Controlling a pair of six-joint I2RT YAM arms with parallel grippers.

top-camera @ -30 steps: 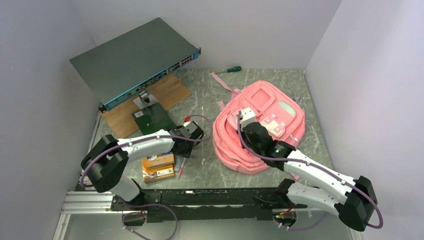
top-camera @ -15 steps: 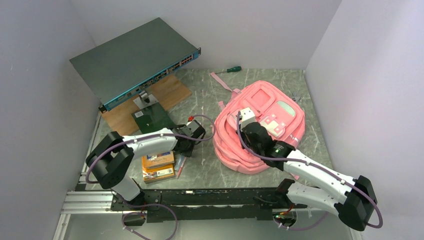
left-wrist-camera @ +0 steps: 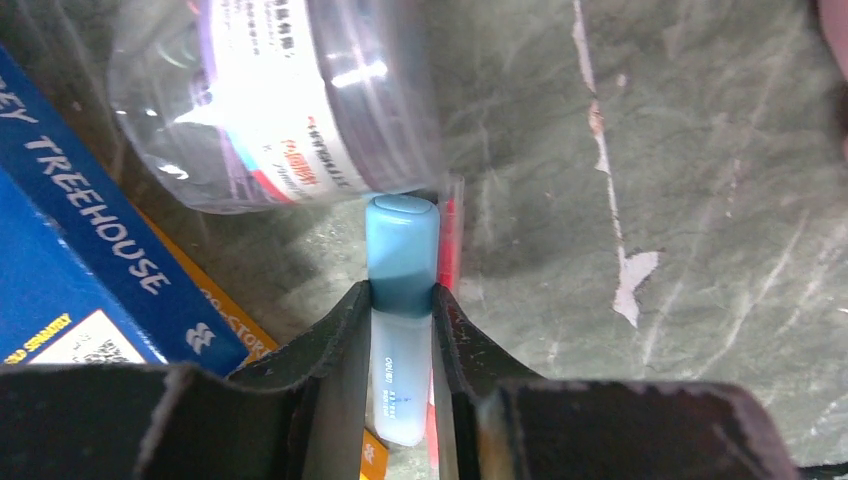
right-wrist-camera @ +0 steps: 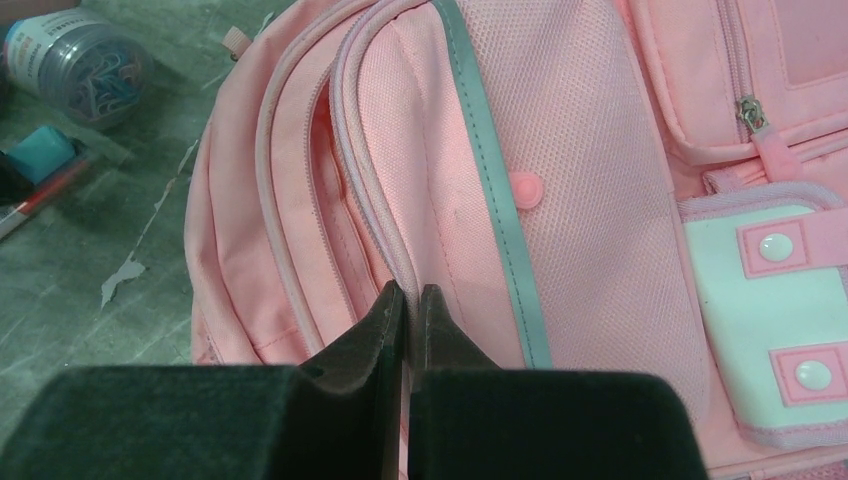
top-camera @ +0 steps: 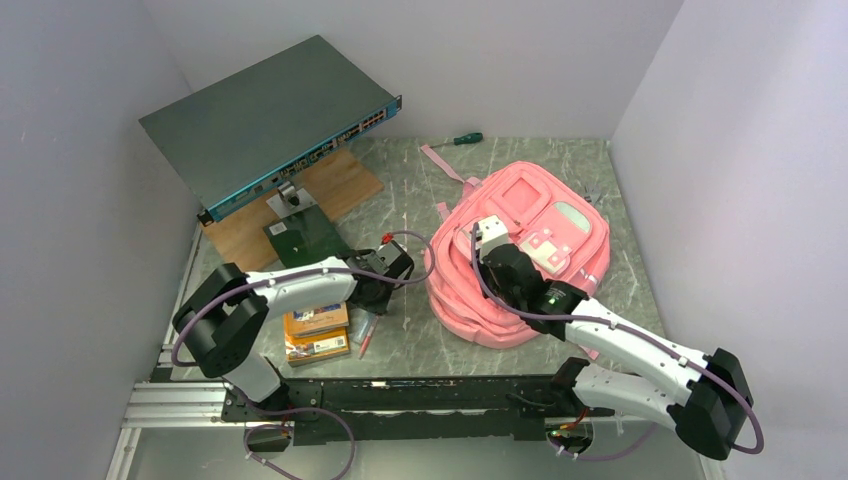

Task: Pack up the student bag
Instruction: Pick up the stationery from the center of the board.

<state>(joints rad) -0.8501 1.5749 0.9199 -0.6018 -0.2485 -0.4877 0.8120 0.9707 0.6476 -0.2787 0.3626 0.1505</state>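
Note:
The pink student bag [top-camera: 545, 215] lies flat at the right of the table, front pockets up. My right gripper [top-camera: 484, 258] is at its left side. In the right wrist view the gripper [right-wrist-camera: 411, 292] is shut on the pink piped edge beside a zip of the bag [right-wrist-camera: 580, 130]. My left gripper [top-camera: 372, 298] is low over the table left of the bag. In the left wrist view it [left-wrist-camera: 402, 300] is shut on a white stick with a blue cap [left-wrist-camera: 402, 245]. A clear jar of paper clips [left-wrist-camera: 280, 90] lies just beyond the cap.
A stack of books [top-camera: 316, 333] lies by the left arm, and shows in the left wrist view [left-wrist-camera: 80, 260]. A red pen [top-camera: 362, 336] lies beside it. A network switch [top-camera: 270, 115], wooden board [top-camera: 340, 185] and green plate [top-camera: 300, 238] stand at back left. A screwdriver [top-camera: 462, 139] lies at the back.
My left gripper has shifted a little to the right, towards the bag. My right gripper has stayed on the bag's left side, hardly moving.

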